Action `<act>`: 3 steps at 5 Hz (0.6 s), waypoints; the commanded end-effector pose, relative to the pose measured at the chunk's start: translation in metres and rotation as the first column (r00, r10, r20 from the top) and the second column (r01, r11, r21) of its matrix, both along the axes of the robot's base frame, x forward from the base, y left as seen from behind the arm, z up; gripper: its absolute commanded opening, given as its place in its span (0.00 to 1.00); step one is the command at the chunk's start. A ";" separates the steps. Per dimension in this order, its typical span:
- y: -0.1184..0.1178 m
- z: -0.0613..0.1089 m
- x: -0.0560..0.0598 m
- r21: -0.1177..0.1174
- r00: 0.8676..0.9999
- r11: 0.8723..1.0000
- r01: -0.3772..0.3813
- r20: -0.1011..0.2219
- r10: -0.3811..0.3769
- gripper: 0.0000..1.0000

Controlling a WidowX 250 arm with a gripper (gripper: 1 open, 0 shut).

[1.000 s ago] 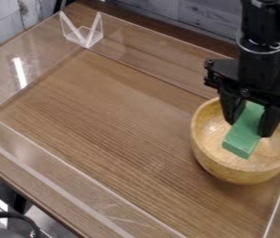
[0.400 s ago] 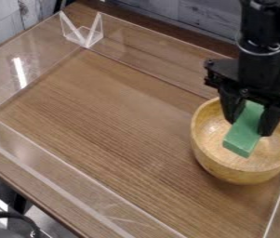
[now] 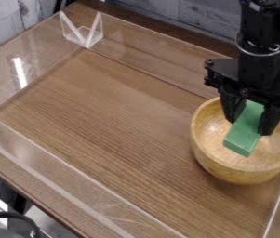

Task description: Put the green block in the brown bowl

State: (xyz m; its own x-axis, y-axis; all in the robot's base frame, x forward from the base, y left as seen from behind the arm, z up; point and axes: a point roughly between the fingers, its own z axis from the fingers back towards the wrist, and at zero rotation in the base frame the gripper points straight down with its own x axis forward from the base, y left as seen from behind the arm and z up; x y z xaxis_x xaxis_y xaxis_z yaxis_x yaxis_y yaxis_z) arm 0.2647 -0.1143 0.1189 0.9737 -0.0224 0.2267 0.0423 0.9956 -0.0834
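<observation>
The small bright green rectangular block [image 3: 246, 129] runs lengthwise from twelve o'clock at its top to six o'clock at its foot, leaning slightly. My black hand [image 3: 251, 114] grasps its upper end from above, fingers either side. Its lower end sits inside the round tan wooden bowl [image 3: 210, 149] on the wood-grain desk [image 3: 105, 121].

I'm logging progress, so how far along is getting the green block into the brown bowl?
Nearly finished. Done: the green block has been carried over to the brown bowl and reaches down inside it. In hand: the gripper is shut on the block's upper end, holding it tilted. Left: open the jaws to release it, then lift the arm clear of the bowl.
</observation>
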 end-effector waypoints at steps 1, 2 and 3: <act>-0.001 0.011 0.004 -0.015 0.999 1.000 -0.002 0.044 0.002 0.00; -0.001 0.011 0.005 -0.016 0.999 1.000 -0.006 0.045 0.007 0.00; 0.000 0.010 0.006 -0.017 0.999 1.000 -0.010 0.047 0.011 0.00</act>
